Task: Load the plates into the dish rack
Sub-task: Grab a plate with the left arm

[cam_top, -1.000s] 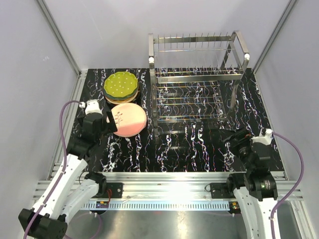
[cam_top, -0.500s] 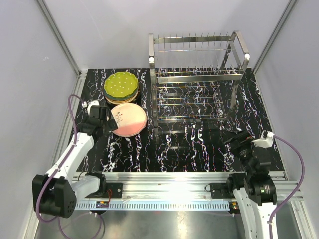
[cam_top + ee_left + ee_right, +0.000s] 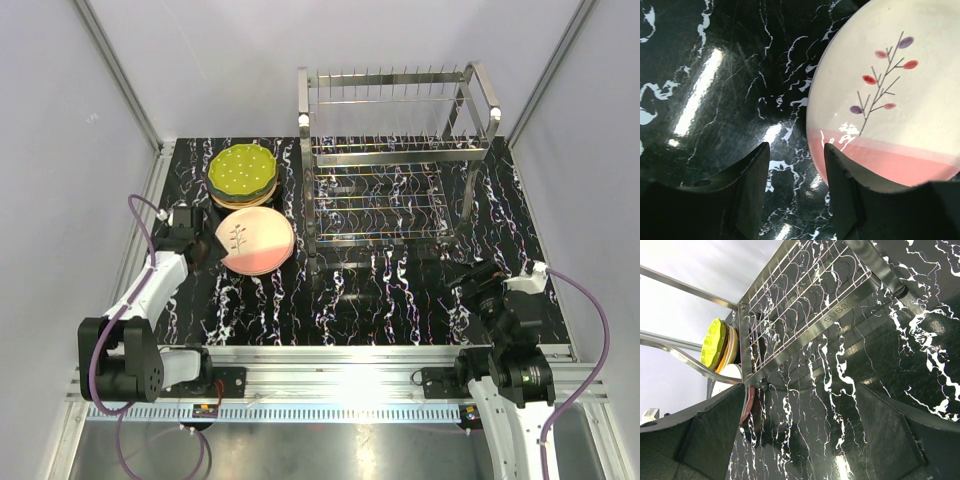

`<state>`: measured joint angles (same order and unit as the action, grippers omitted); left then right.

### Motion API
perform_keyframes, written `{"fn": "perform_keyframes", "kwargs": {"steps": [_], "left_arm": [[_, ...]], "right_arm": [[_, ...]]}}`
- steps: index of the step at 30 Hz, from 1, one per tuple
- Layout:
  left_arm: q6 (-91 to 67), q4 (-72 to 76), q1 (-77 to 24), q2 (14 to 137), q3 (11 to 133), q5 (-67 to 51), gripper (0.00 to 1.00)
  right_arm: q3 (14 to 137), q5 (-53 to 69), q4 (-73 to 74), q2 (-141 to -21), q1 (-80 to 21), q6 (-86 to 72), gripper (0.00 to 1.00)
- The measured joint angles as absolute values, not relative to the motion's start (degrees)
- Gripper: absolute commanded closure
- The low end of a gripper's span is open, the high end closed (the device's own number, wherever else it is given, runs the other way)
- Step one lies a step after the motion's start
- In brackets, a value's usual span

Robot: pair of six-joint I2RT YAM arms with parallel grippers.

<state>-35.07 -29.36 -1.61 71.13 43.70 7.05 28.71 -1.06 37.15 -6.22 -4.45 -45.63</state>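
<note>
Where left gripper [image 3: 796,150] overlaps, plate [image 3: 900,100] hidden.

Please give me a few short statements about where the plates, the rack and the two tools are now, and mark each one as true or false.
1. The dish rack holds no plate. True.
2. The green dotted plate lies on top of the stack. True.
3. The pink and cream plate stands upright in the dish rack. False: it lies flat on the table, to the left of the rack.
4. The right tool is shut on a plate. False: it is open and holds nothing.
5. The left tool is at the edge of the pink and cream plate. True.
</note>
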Motion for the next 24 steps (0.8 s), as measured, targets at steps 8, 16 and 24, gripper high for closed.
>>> {"fn": "perform_keyframes", "kwargs": {"steps": [8,16,24], "left_arm": [[-37.9,-26.7,-1.4,73.4,43.7,4.6,0.56],[-38.3,-26.5,-1.4,74.0,43.7,4.8,0.76],[-38.6,-25.5,-1.1,76.8,43.7,3.9,0.81]], "right_arm": [[28.7,-1.5,37.1,-6.2,-4.4,-45.6,0.0],[28.7,-1.4,37.1,-6.2,-4.4,-45.3,0.0],[28.7,-1.5,37.0,-6.2,-4.4,-45.2,0.0]]}}
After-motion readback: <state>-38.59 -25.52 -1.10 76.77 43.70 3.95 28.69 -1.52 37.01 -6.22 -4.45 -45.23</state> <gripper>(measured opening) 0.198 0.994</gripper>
